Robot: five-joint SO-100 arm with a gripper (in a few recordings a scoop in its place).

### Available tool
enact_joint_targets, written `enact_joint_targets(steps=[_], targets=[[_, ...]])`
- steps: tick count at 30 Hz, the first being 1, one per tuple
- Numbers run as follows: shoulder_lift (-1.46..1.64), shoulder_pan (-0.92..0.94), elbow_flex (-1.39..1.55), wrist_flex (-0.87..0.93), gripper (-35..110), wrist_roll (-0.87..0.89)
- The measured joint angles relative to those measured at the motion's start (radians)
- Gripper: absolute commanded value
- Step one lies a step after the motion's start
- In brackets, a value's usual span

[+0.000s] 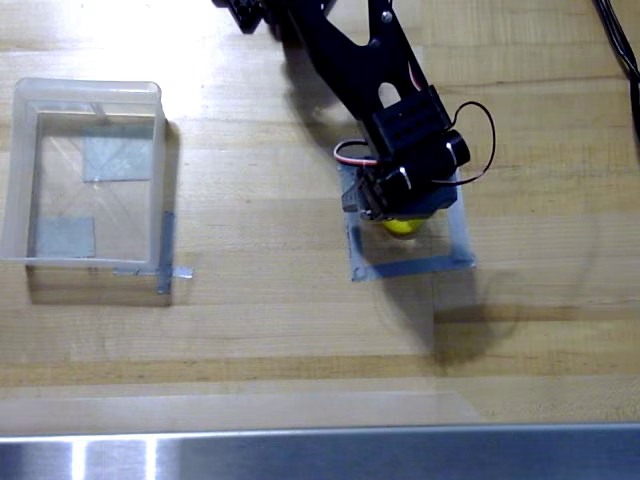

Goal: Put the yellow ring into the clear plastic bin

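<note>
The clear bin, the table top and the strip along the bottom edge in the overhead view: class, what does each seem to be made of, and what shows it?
The clear plastic bin: translucent plastic, since grey tape patches show through its base. The table: probably wood, with pale plank-like bands and grain. The strip: likely brushed metal, grey with bright reflections.

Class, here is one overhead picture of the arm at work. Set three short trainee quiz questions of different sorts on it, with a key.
1. True or false: the yellow ring already lies inside the clear plastic bin.
2. Multiple choice: the gripper hangs over A) the bin, B) the grey tape square, C) the metal strip.
3. Fill in: in the overhead view, the bin stands to the ____ of the ring.

Key: 1 false; 2 B; 3 left. The arm hides the jaws, so whether they grip the ring cannot be told.
</note>
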Motion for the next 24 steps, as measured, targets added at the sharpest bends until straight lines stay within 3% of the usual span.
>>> enact_joint_targets(steps=[24], targets=[[-0.095, 0.000, -0.015, -0.117, 24, 0.017]])
